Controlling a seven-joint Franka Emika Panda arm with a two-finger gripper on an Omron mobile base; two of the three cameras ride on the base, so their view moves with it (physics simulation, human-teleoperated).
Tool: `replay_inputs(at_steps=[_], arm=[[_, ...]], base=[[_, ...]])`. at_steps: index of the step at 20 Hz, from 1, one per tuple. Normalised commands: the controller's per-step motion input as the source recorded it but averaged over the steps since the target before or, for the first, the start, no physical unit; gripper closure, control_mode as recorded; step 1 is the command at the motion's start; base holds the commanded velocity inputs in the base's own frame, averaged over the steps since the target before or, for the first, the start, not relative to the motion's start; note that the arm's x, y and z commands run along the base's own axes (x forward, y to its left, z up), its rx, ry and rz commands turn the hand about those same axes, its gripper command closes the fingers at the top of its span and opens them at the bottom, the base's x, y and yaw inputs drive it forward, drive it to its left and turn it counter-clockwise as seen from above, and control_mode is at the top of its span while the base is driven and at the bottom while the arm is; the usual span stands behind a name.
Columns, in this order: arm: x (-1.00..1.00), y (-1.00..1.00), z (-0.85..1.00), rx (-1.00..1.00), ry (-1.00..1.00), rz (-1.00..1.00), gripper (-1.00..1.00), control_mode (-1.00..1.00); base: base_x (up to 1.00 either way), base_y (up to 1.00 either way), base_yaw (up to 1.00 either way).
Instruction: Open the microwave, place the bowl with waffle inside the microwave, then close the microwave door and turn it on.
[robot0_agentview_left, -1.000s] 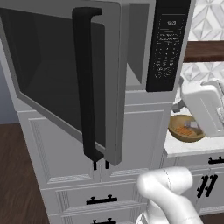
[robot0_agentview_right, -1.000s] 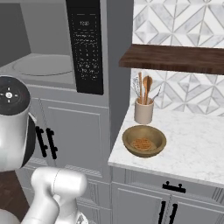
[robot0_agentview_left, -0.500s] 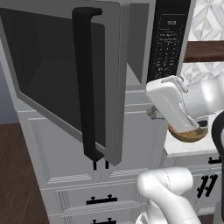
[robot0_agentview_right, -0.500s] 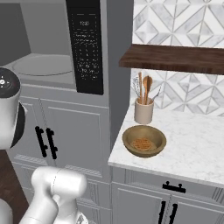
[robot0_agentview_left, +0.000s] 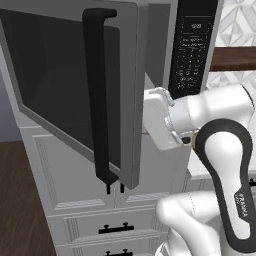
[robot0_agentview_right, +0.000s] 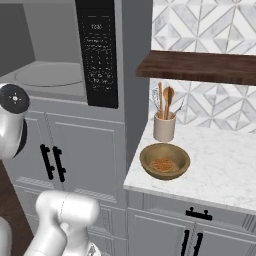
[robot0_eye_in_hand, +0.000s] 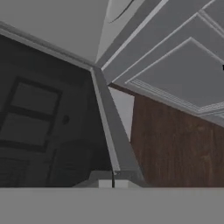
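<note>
microwave (robot0_agentview_right: 60, 60): just one, built in above the white cabinets, cavity wide open, one round turntable plate (robot0_agentview_right: 47, 74) sitting inside, black keypad panel (robot0_agentview_right: 100, 55) on its right side
microwave door (robot0_agentview_left: 75, 85): one, swung way out toward the camera, dark glass, one long black bar handle (robot0_agentview_left: 97, 95) running down it
bowl with waffle (robot0_agentview_right: 164, 161): one small wooden bowl with one waffle piece in it, on the marble tabletop (robot0_agentview_right: 220, 170) right of the microwave, just in front of the utensil holder, outside the cavity
utensil holder (robot0_agentview_right: 164, 126): one beige cup, a few wooden utensils poking out, back near the tiled wall
shelf (robot0_agentview_right: 200, 66): one dark wood board on the wall above the tabletop
arm: elbow bent up in front of the tabletop, wrist reaching left toward the door's free edge
end effector (robot0_eye_in_hand: 113, 181): fingertips pressed together, nothing between them, sitting right by the door's edge, looking down past it at the cabinet front and brown floor
</note>
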Motion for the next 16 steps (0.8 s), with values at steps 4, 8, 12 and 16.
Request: replay_inputs(at_steps=[4, 8, 12, 16], arm=[[0.10, 0.85, 0.00, 0.02, 0.19, 0.16, 1.00, -1.00], [0.04, 0.89, 0.00, 0.01, 0.22, 0.19, 1.00, -1.00], [0.00, 0.82, 0.00, 0.02, 0.21, 0.22, 1.00, -1.00], [0.00, 0.94, 0.00, 0.02, 0.18, 0.27, 1.00, -1.00]], base=[[0.00, 0.00, 0.00], [0.00, 0.00, 0.00], [0.00, 0.00, 0.00], [0.00, 0.00, 0.00]])
